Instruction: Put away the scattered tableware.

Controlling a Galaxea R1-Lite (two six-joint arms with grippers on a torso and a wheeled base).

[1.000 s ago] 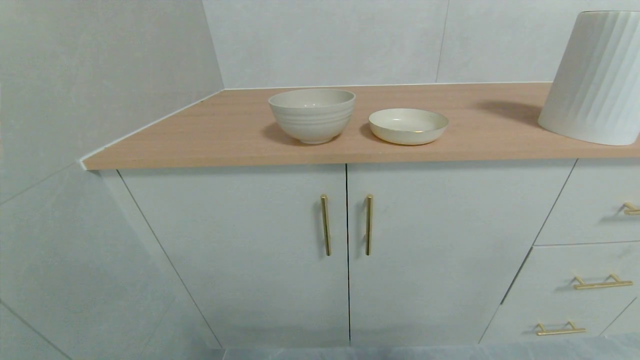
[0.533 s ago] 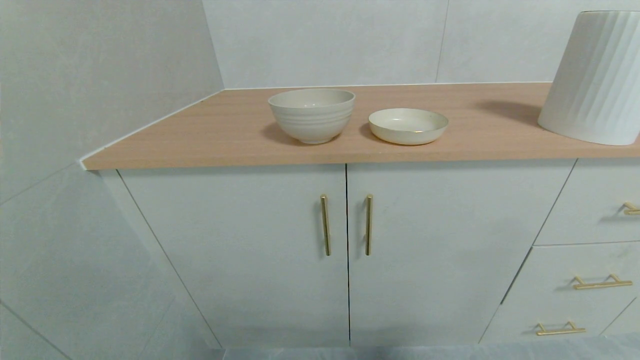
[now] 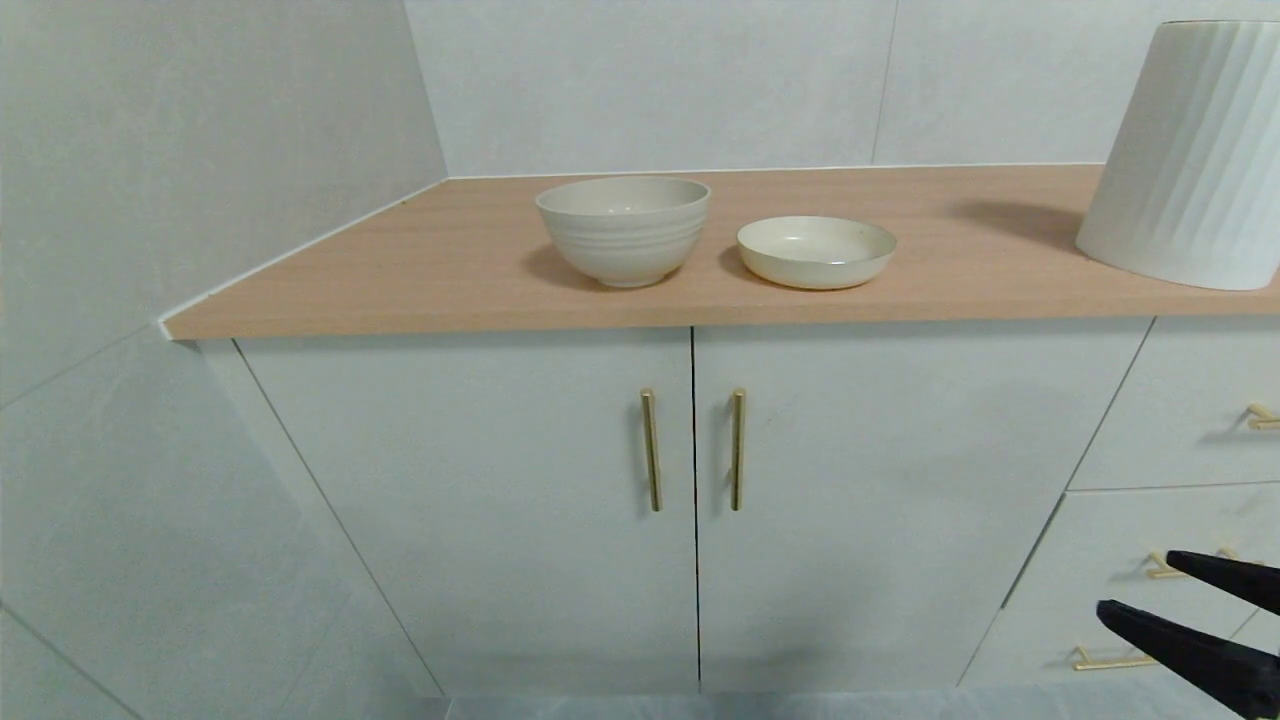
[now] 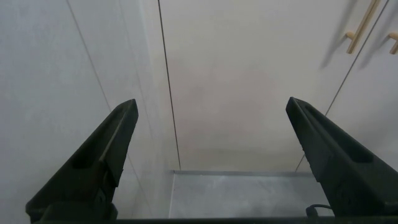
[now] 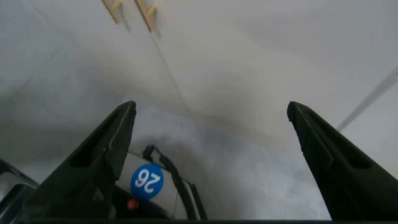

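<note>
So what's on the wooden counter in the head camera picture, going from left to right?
deep bowl → shallow dish → tall white ribbed container

You have a wooden counter [image 3: 450,270] with a ribbed white vessel [image 3: 1190,160] at its right end (partly out of frame), gold-handled drawers [image 3: 1100,530] below, and a tiled wall [image 3: 650,80] behind.
</note>
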